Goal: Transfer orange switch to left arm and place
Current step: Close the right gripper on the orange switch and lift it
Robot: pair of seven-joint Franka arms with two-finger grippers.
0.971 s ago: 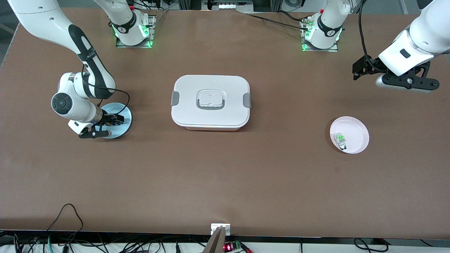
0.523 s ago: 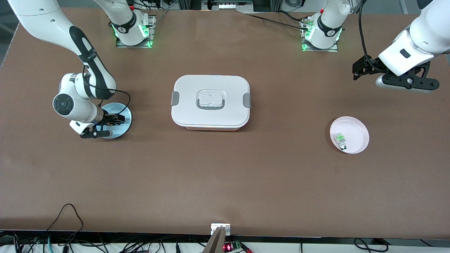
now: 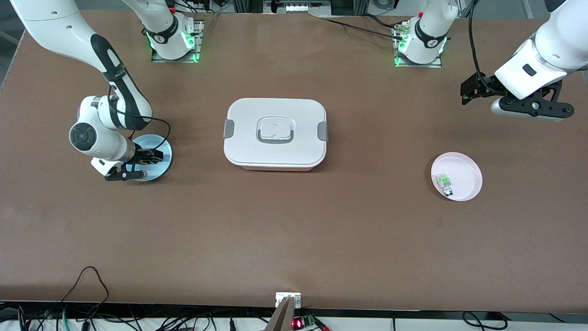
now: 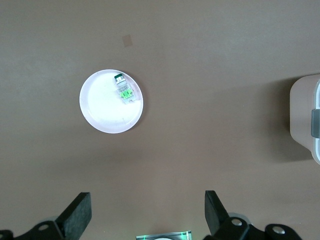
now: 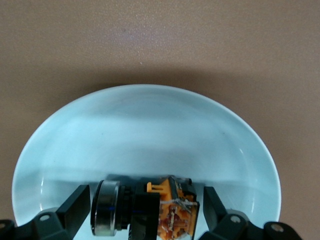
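Orange switch (image 5: 167, 210) lies on the blue plate (image 3: 158, 168) at the right arm's end of the desk, between the spread fingers of the right claw (image 5: 145, 212), which has edged slightly closer without closing; grasp pending. Left claw (image 4: 147, 220), spread, waits over bare desk near the pink plate (image 3: 468, 179).

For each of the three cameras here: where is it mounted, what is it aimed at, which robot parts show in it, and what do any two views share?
Front view: high across the table, facing both bases; shows both arms, the box, both plates.
Left wrist view: on the left arm, looking down at the pink plate and green-topped part; open left gripper shows.
Right wrist view: on the right arm, low over the blue plate; open right gripper straddles the orange switch.
Shared: front and left wrist views both show the box and pink plate.
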